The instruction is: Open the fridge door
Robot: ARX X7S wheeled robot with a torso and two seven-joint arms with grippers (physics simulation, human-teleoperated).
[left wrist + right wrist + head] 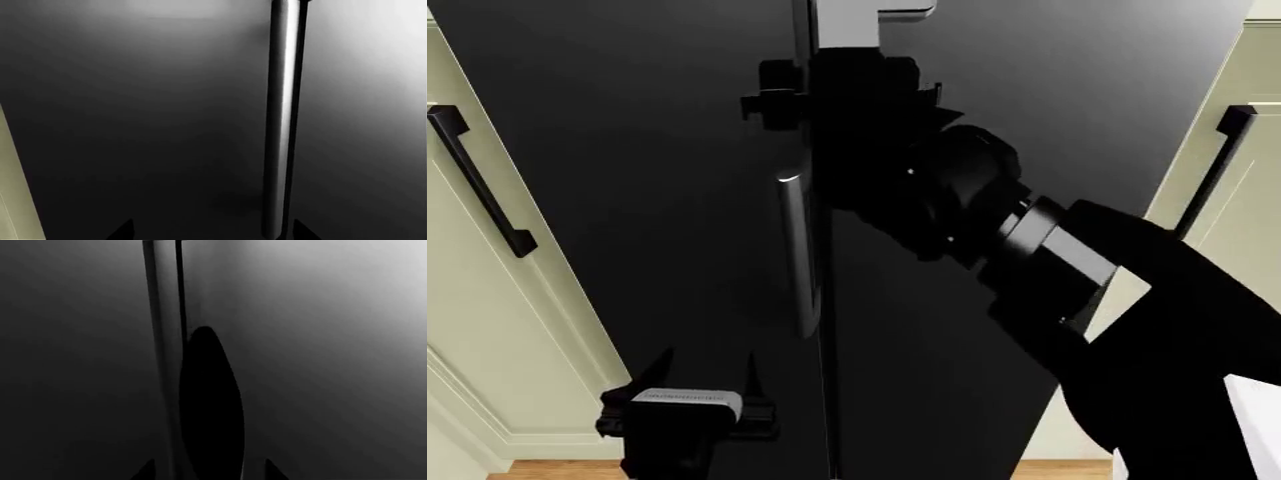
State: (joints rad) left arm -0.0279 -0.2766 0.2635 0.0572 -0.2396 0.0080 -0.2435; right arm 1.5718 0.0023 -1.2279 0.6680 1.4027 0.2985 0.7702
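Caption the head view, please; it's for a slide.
Right gripper reaches high on the black fridge door; left gripper waits low.

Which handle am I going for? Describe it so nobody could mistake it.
Start at the tall glossy black fridge between the cream cabinets. On its wider door, right of the centre seam, a slim silver vertical bar handle pokes out at the top, above the right claw. The neighbouring door's silver handle sits lower, left of the seam.
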